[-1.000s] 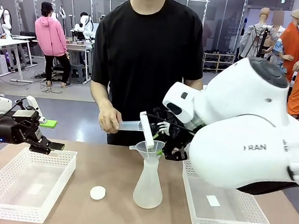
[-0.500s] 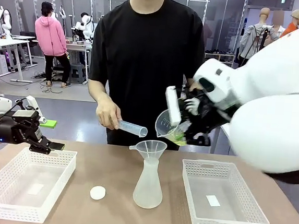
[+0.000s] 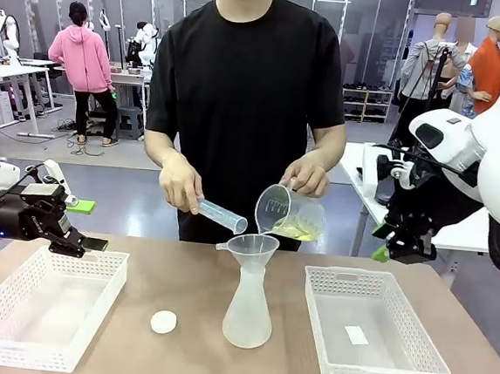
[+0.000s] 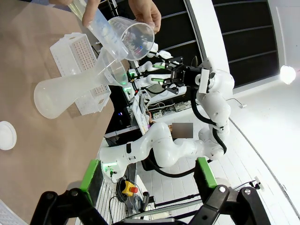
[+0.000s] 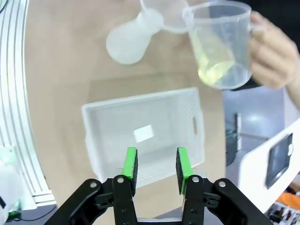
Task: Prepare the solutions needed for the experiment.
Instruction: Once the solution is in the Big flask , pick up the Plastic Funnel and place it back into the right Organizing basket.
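Centre frame, the person's hand (image 3: 306,174) tilts the beaker (image 3: 276,209) over the funnel (image 3: 253,247) to pour the solutions (image 3: 295,232) in. We hang clear at the edges: left gripper (image 4: 147,171) wide, right gripper (image 5: 156,157) narrower, both empty.

Front cam faced the person (image 3: 246,82) across the surface (image 3: 198,279), mid-range. Left wrist cam was rolled sideways, low. Right wrist cam looked down, seemingly high. All three shared the flask (image 3: 248,314).
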